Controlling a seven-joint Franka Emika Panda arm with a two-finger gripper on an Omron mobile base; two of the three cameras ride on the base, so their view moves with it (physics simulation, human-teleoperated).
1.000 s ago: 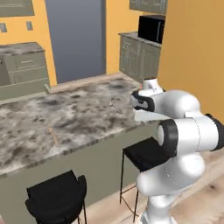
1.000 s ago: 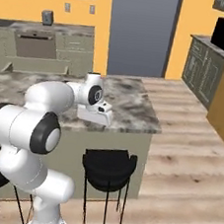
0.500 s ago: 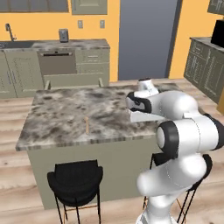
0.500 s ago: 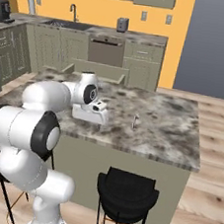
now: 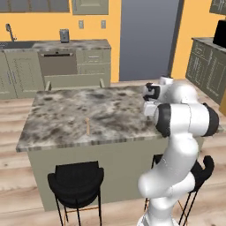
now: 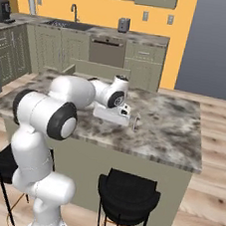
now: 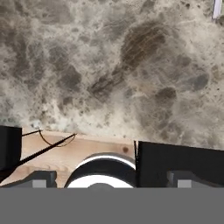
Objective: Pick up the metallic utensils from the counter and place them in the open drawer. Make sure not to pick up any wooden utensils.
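Utensil [image 7: 216,8]: a slim pale piece lies on the counter [image 5: 66,114], apart from the claw [image 6: 133,121], which hangs wide and empty just over the marble. Off to the left lies the wooden stick [image 5: 87,126]. The open drawer [image 5: 75,80] juts from the island's far side.

Mottled marble counter [image 5: 66,117] on sage-green base, thin tan wooden stick [image 5: 87,126] lying near its front edge.
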